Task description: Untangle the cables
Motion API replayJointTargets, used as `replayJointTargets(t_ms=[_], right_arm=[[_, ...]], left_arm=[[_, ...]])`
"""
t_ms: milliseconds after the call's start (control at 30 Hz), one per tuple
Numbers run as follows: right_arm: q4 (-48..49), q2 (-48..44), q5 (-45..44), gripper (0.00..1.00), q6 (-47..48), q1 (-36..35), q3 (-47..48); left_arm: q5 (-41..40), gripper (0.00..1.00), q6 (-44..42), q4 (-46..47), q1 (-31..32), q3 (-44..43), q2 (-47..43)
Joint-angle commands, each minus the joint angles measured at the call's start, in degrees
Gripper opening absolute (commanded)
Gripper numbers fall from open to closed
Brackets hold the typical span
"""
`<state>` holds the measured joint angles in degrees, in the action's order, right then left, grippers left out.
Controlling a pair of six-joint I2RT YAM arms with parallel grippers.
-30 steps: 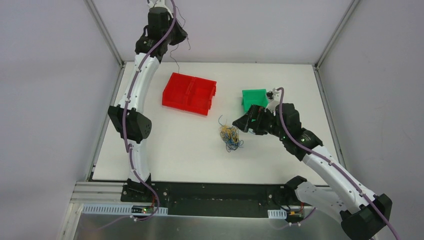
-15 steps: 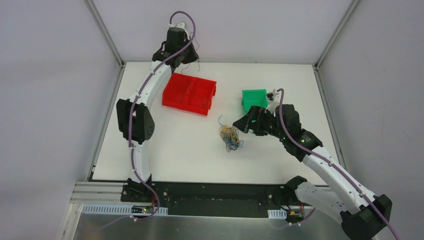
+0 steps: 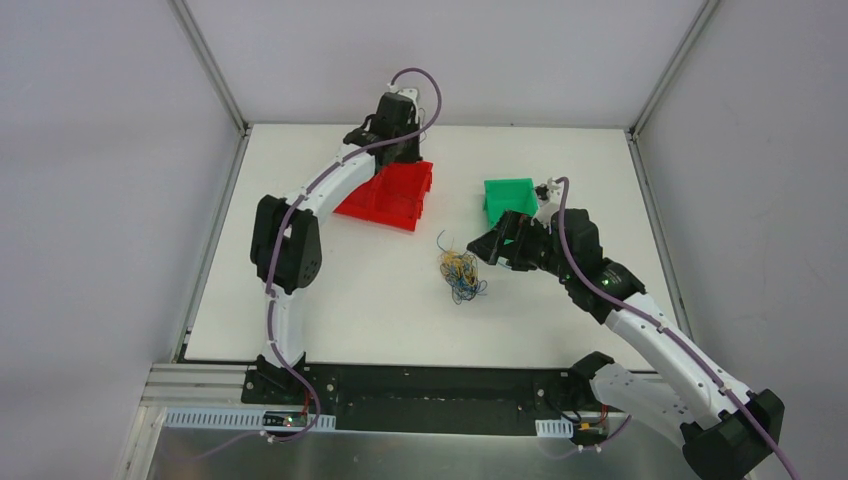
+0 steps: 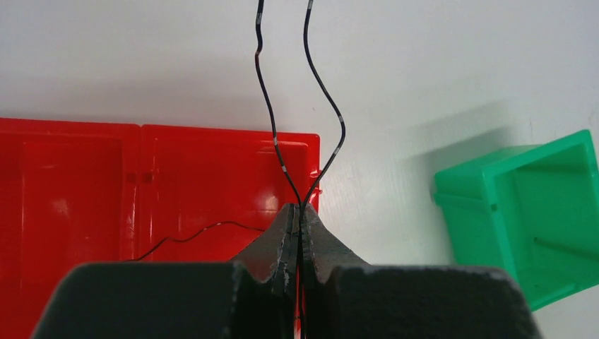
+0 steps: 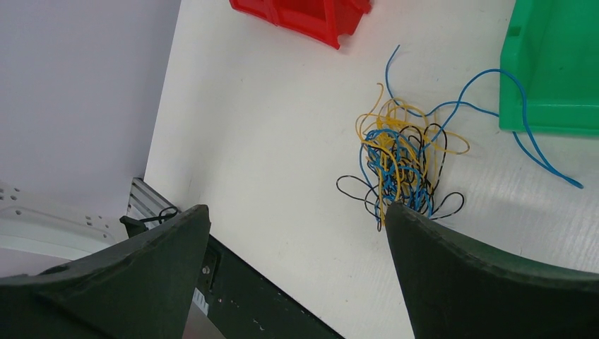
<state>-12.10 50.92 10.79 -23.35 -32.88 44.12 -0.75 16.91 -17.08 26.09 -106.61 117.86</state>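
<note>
The cables (image 3: 460, 272) lie in a small yellow, blue and dark tangle at mid table. In the right wrist view the tangle (image 5: 402, 159) sits just beyond my right finger, and one blue strand (image 5: 523, 92) loops over the green bin's edge. My right gripper (image 3: 490, 247) (image 5: 295, 206) is open with nothing between its jaws, just right of the tangle. My left gripper (image 3: 400, 145) (image 4: 299, 208) is shut on a dark cable (image 4: 342, 131), whose two strands run away from the pinched jaws above the red bin. A loose end of that cable (image 4: 205, 229) hangs into the bin.
The red divided bin (image 3: 400, 195) (image 4: 85, 183) stands at the back left, partly under the left arm. A green bin (image 3: 508, 195) (image 4: 537, 205) (image 5: 558, 63) stands at the back right, close to the right wrist. Walls enclose the table.
The left arm has swung from the back left corner rightward and down over the red bin, still holding the dark cable. The right arm and the tangle have not moved.
</note>
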Motion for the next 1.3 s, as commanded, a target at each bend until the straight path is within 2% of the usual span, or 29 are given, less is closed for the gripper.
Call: replayJointTargets(t_ms=[0,133,400,533,633,767,1033,1167,1267], right_arm=[[2.4,-1.1,-1.1,0.99,0.4,-0.3,-0.4],[2.5,-1.3,-1.6,0.98,0.5,-0.2,-0.7],[2.8,-1.2,-1.4,0.98,0.4,-0.2,-0.8],[3.2,-1.0,-1.4,0.98,0.3,-0.2,-1.1],[3.3,-0.8,-1.3,0.98,0.2,-0.3,-1.2],[3.3,-0.6,-1.1,0.98,0.2,-0.2,-1.1],[3.3,-0.4,-1.1,0.98,0.3,-0.2,-1.1],[3.3,-0.5,-1.4,0.98,0.2,-0.2,-1.1],[3.3,-0.4,-1.5,0.98,0.3,-0.2,-1.1]], left_arm=[[-1.6,0.00,0.2,1.5,-0.1,2.3,-1.0],[-2.4,0.00,0.1,1.4,-0.2,4.7,-0.8],[-8.7,0.00,-8.1,1.3,1.4,12.1,-1.8],[-12.0,0.00,-11.0,0.7,2.7,12.9,-0.1],[-12.3,0.00,-13.0,-2.1,3.0,10.8,1.7],[-10.7,0.00,-14.4,-9.0,3.2,3.8,7.0],[-11.8,0.00,-15.1,-12.0,3.4,-2.5,13.6],[-10.0,0.19,-14.3,-15.5,3.4,-5.8,13.9],[-9.7,0.28,-13.8,-16.5,3.4,-6.4,11.4]])
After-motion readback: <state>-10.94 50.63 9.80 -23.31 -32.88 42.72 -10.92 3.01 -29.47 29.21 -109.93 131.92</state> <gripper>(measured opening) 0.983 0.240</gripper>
